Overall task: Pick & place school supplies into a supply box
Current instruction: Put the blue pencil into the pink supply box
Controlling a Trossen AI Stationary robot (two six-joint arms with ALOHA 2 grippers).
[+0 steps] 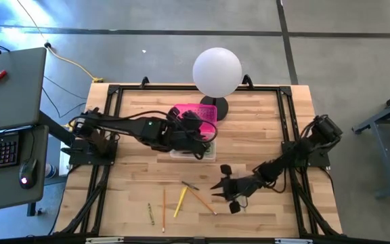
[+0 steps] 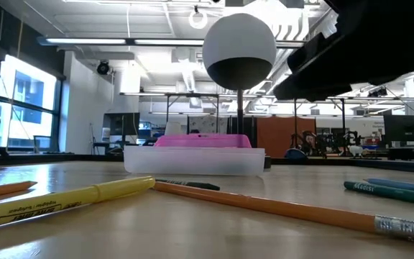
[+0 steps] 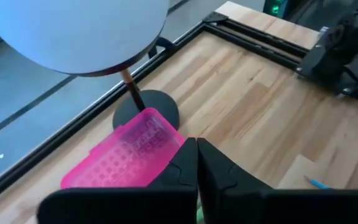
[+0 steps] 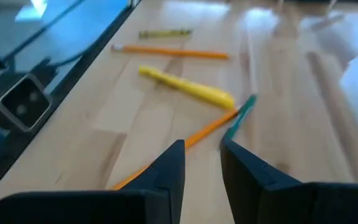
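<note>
The supply box (image 1: 196,130) sits near the middle of the table (image 1: 263,146), just in front of the white ball lamp (image 1: 217,70), with its pink lid up. The left pincer (image 1: 205,144) is over the box with its fingers together, and I cannot see anything in them. What is inside the box I cannot tell. Most of the job looks left. A yellow pen (image 1: 180,201), 2 orange pencils (image 1: 200,199), a green pen (image 4: 241,115) and a small greenish pencil (image 1: 150,213) lie on the front of the table. The right pincer (image 1: 225,192) hangs just beside them, fingers apart, holding nothing.
</note>
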